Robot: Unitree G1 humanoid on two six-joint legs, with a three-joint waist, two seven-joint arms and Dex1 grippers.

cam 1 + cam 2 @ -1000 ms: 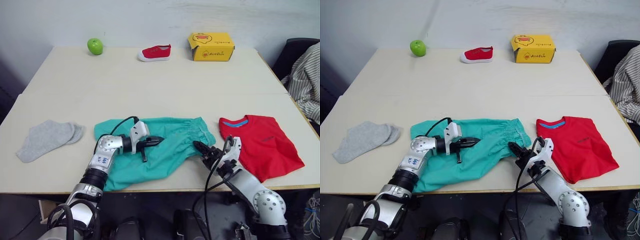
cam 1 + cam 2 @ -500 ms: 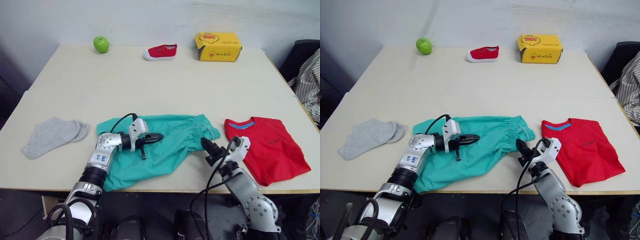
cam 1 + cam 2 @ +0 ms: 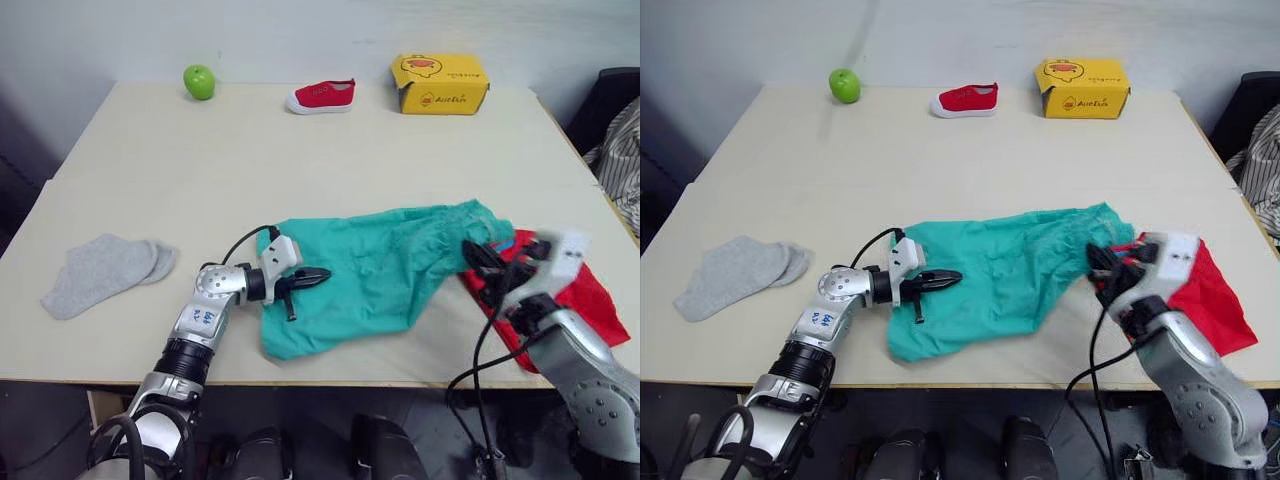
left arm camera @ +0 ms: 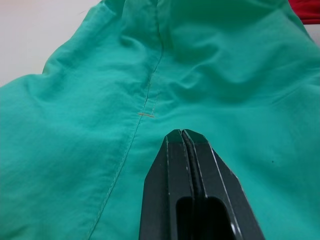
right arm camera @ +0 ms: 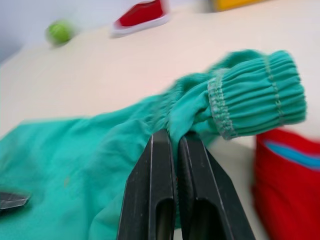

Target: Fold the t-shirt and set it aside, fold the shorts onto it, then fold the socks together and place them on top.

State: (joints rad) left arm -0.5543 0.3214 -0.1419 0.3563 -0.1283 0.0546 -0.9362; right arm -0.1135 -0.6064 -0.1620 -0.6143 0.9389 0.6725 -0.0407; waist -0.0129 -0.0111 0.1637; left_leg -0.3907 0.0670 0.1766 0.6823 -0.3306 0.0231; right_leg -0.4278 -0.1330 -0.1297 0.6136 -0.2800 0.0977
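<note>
Table (image 3: pixel 300 160): apple (image 3: pixel 199 81), shoe (image 3: pixel 321 96), box (image 3: pixel 439 83), socks (image 3: pixel 100 272), shorts (image 3: pixel 380 270), t-shirt (image 3: pixel 1205 300).

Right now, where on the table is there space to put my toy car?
Plenty of bare table lies between the apple, shoe and yellow box at the back and the clothes in front. It's crowded up front: socks, shorts, t-shirt.
</note>
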